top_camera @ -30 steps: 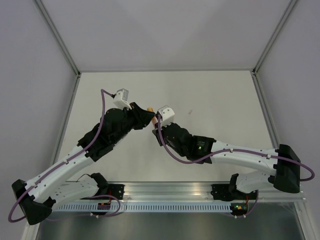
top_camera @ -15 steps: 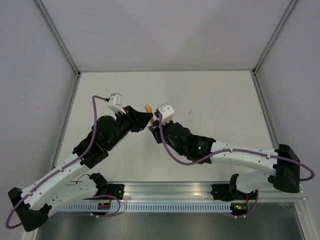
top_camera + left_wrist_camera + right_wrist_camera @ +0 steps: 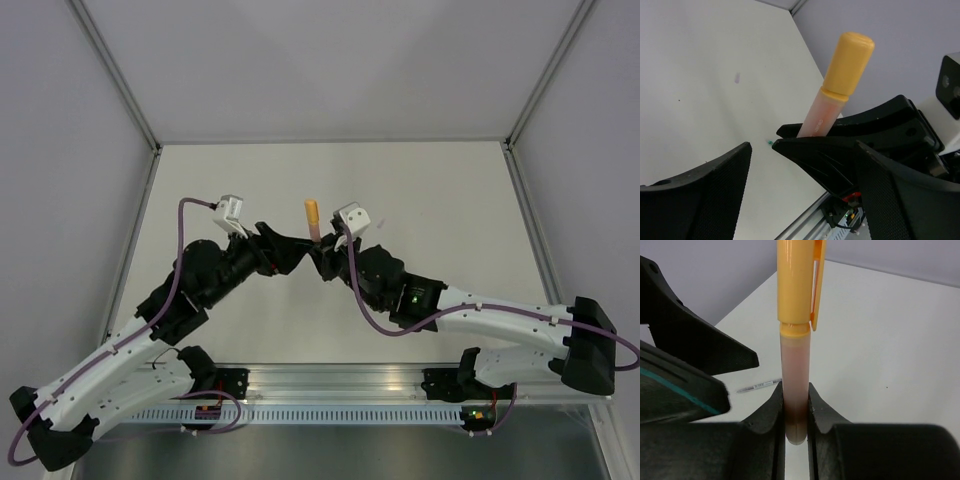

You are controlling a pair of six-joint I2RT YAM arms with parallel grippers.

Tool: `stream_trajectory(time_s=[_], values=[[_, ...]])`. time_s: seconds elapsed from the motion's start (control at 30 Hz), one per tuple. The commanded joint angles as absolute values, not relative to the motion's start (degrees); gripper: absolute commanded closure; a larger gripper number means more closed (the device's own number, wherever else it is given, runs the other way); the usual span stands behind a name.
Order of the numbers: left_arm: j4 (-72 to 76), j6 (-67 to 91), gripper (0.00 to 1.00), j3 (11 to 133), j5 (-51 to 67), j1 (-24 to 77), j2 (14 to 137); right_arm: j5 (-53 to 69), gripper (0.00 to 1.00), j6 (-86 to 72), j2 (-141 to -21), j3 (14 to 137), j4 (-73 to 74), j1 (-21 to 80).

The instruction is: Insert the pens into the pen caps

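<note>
1. Since a second ago, we are backing our left gripper (image 3: 803,147) away from the orange cap (image 3: 795,280), its fingers released and empty.
2. We are clenching our right gripper (image 3: 795,392) on the orange-pink pen (image 3: 795,365), upright between its fingers with the cap above them, probably to check the seating.

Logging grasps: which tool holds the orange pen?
The right tool, shut on the barrel of the orange pen; the left tool is open beside it.
</note>
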State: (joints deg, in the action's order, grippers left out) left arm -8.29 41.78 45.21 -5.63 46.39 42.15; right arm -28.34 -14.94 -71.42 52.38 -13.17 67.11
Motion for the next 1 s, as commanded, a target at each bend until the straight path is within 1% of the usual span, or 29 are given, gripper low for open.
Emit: stream_trajectory(time_s=[0.0, 0.13, 0.27, 0.37, 0.4, 0.5, 0.77, 0.9, 0.97], values=[[-9.7, 39.6, 0.11, 46.5, -1.4, 46.8, 39.4, -26.5, 1.0, -14.5, -67.1, 50.1, -18.0, 67.1], [-11.5, 39.3, 0.06, 50.7, -2.5, 46.8, 39.3, -22.2, 1.0, -14.2, -64.9, 48.2, -17.3, 67.0], [-13.9, 38.8, 0.05, 56.0, -2.6, 46.8, 43.2, -19.1, 1.0, -14.1, -63.9, 47.6, -16.5, 67.1], [-11.1, 36.9, 0.06, 58.4, 0.1, 46.8, 45.4, -15.8, 1.0, -14.1, -63.1, 47.1, -16.4, 67.1], [-10.2, 35.7, 0.06, 58.8, 4.0, 46.8, 45.8, -14.9, 1.0, -14.2, -63.1, 47.0, -16.4, 67.1], [-8.3, 33.1, 0.08, 59.9, 9.6, 46.8, 45.8, -11.9, 1.0, -14.2, -62.3, 46.4, -15.9, 67.1], [-8.3, 26.8, 0.08, 60.1, 16.6, 46.8, 41.2, -2.5, 1.0, -14.0, -58.2, 44.3, -15.6, 67.1], [-9.1, 24.8, 0.09, 60.5, 18.8, 46.8, 39.9, 7.3, 1.0, -14.4, -56.4, 43.4, -17.0, 67.1], [-8.1, 24.3, 0.11, 60.3, 20.6, 46.8, 39.3, 9.8, 1.0, -15.6, -55.6, 42.8, -18.0, 67.1]])
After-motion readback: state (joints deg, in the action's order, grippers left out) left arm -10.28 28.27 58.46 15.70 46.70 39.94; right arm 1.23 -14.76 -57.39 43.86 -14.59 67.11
